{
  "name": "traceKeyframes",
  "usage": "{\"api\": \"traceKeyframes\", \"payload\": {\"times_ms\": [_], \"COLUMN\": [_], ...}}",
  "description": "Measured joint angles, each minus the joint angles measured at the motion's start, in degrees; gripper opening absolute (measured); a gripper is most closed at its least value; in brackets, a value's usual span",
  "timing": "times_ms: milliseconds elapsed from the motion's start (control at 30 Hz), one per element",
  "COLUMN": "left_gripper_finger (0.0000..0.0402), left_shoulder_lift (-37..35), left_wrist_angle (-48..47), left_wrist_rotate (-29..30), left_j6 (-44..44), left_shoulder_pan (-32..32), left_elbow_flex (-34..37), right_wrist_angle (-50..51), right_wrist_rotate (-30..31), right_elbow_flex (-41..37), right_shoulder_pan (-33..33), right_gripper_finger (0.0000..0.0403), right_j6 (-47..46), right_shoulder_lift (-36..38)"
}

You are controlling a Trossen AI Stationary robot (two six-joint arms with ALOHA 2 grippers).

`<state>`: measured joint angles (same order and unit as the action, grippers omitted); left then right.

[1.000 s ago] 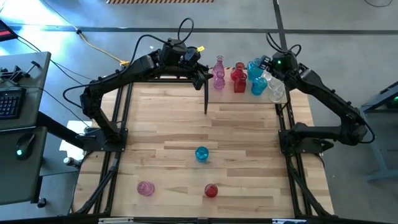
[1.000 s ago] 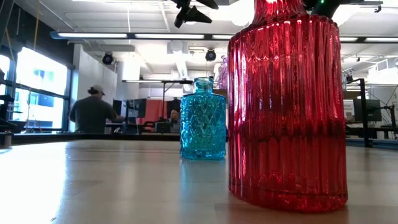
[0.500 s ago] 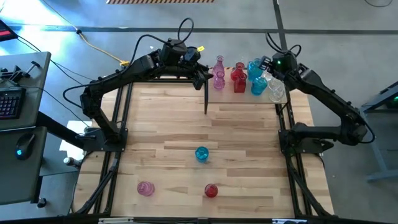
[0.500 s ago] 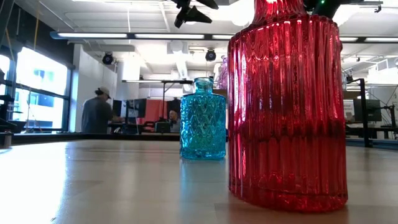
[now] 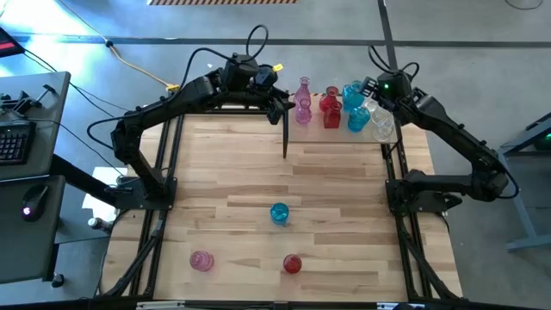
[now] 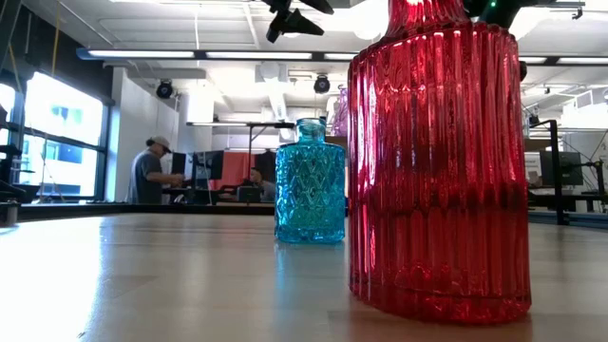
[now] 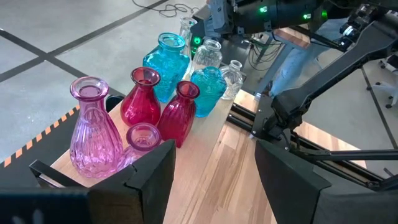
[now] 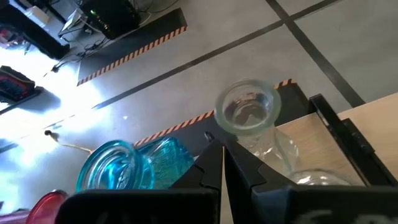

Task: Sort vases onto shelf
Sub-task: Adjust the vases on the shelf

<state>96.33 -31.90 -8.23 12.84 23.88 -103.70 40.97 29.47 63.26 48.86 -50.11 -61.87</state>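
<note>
The left hand (image 5: 287, 105) hangs spread at twelve o'clock of the desk (image 5: 344, 189) — beside the tall pink glass vase (image 5: 303, 101). The right hand (image 8: 222, 163), fingers pressed together, sits by a clear glass vase (image 8: 249, 118) at one o'clock.

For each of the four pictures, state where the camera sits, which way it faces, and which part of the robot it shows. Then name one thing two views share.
High view: overhead, facing down at a slant; both arms, left gripper open, right gripper shut.
Low view: tabletop height, facing level across the table; ribbed red glass vase, arm parts at the top.
Left wrist view: on the left wrist, facing the shelf; own fingers.
Right wrist view: on the right wrist, facing a clear glass vase; own fingers.
Shared: the patterned turquoise glass bottle, also in the high view.
</note>
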Motion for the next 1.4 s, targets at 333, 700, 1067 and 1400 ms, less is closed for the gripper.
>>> {"api": "traceKeyframes", "payload": {"times_ms": [333, 700, 1067, 1400], "left_gripper_finger": [0.0211, 0.0211, 0.0211, 0.0211], "left_shoulder_lift": [0.00, 0.00, 0.00, 0.00], "left_wrist_angle": [0.01, 0.02, 0.02, 0.04], "left_wrist_rotate": [0.00, 0.02, 0.00, 0.02], "left_j6": [0.00, 0.00, 0.00, 0.00], "left_shoulder_pan": [0.00, 0.02, 0.02, 0.02], "left_elbow_flex": [0.00, 0.00, 0.00, 0.00], "right_wrist_angle": [0.11, 0.11, -0.11, -10.59], "right_wrist_rotate": [0.05, 0.12, -1.75, -4.28], "right_elbow_flex": [0.00, 0.00, 0.00, 0.04], "right_shoulder_pan": [1.44, 1.42, 0.07, -5.00], "right_gripper_finger": [0.0000, 0.0000, 0.0000, 0.0000], "right_j6": [-0.02, -0.31, -0.04, 1.03], "right_shoulder_lift": [0.00, 0.00, 0.44, 0.90]}}
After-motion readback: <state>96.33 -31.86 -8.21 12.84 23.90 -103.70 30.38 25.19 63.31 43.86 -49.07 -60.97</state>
